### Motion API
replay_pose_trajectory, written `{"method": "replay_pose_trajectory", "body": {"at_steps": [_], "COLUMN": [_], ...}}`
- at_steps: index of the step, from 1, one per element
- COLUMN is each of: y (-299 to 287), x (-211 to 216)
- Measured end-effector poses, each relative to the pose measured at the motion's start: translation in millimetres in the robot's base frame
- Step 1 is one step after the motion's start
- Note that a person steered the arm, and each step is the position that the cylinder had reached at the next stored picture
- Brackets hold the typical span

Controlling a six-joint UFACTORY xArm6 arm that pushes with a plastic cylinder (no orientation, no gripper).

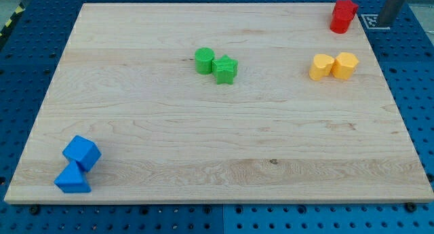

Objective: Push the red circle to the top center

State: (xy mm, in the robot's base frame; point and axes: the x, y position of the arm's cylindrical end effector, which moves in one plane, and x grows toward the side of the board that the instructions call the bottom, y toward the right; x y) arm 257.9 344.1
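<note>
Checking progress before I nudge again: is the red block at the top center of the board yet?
No, the red block sits in the view's top right corner of the board, far right of the green blocks.

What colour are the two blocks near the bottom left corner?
Both blue, seen in the camera view.

Even, bright, diffuse light falls from overhead on the pale wooden board (224, 139), without glare or hot spots. Shadows are short and soft, hugging the blocks' bases toward six o'clock. Focus is sharp across the centre; slight softness and compression blockiness appear near the twelve o'clock edge.
</note>
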Motion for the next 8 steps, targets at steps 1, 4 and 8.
{"method": "replay_pose_trajectory", "body": {"at_steps": [1, 4, 8], "y": [-16, -113, -242], "x": [0, 4, 5]}}
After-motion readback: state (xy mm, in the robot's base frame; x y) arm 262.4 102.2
